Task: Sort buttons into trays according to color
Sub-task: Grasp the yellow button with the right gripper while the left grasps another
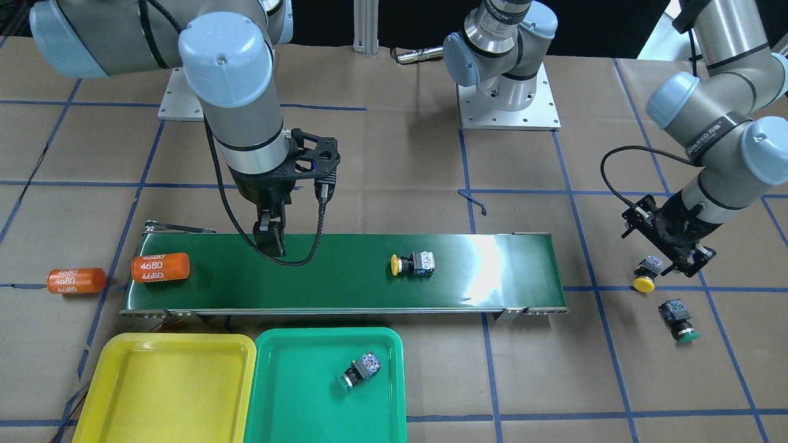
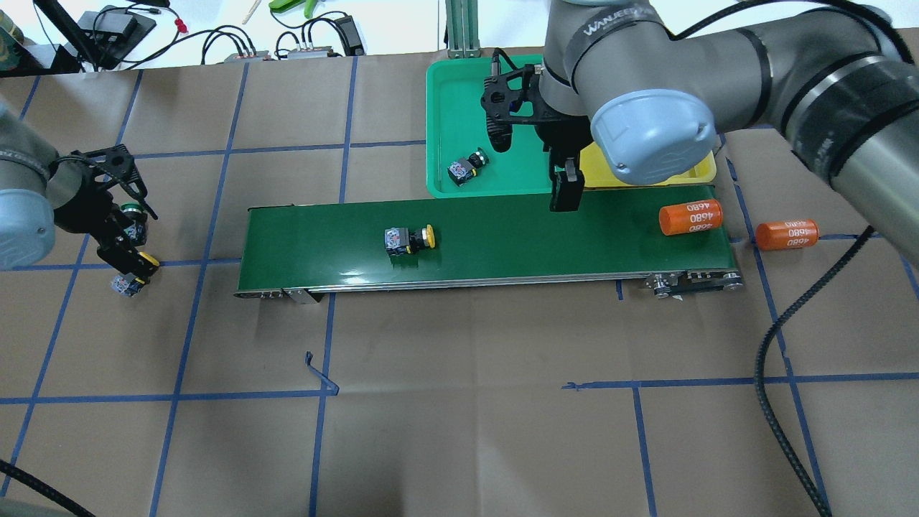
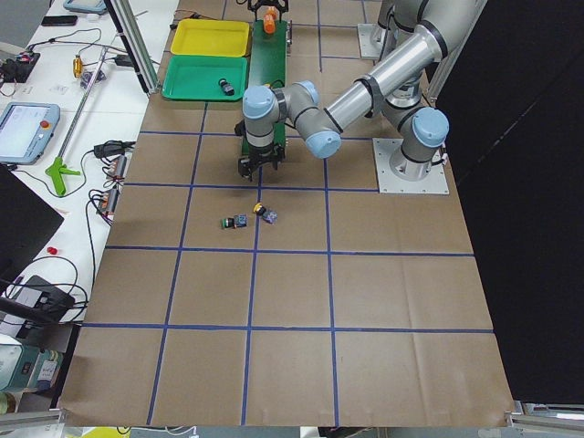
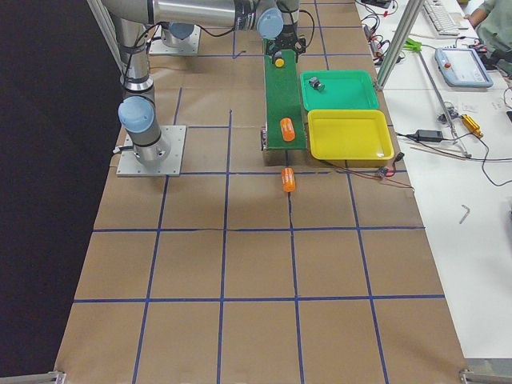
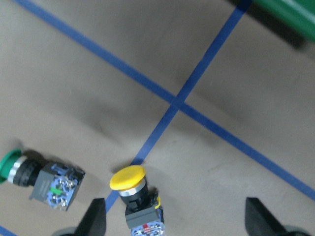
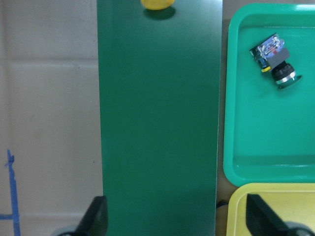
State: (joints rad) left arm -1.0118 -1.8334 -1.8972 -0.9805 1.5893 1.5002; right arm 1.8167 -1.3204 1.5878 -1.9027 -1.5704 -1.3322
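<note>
green rounded plastic tray (image 1: 295, 400) held one green-capped button (image 1: 360, 372) | bright yellow plastic tray (image 1: 166, 394) sat just beside it | yellow-capped button (image 1: 412, 264) lay mid-way along dark-green conveyor belt (image 1: 246, 289) | left gripper (image 5: 175, 220) hung fingers spread over second yellow button (image 5: 135, 194) on paper | right gripper (image 1: 271, 241) hung fingers apart above belt

We find a first button (image 1: 414, 264) near the middle of the conveyor belt (image 1: 345, 277), one cylinder (image 1: 160, 267) on its right end, and another cylinder (image 1: 77, 280) on the table (image 1: 554, 381) just past that end. Across the belt from the robot, by its right half, sit the outer tray (image 1: 166, 387) and the inner tray (image 1: 295, 381) side by side, the latter holding a second button (image 1: 361, 371). Off the left end lie a third button (image 1: 646, 274) and a fourth button (image 1: 677, 319).
</note>
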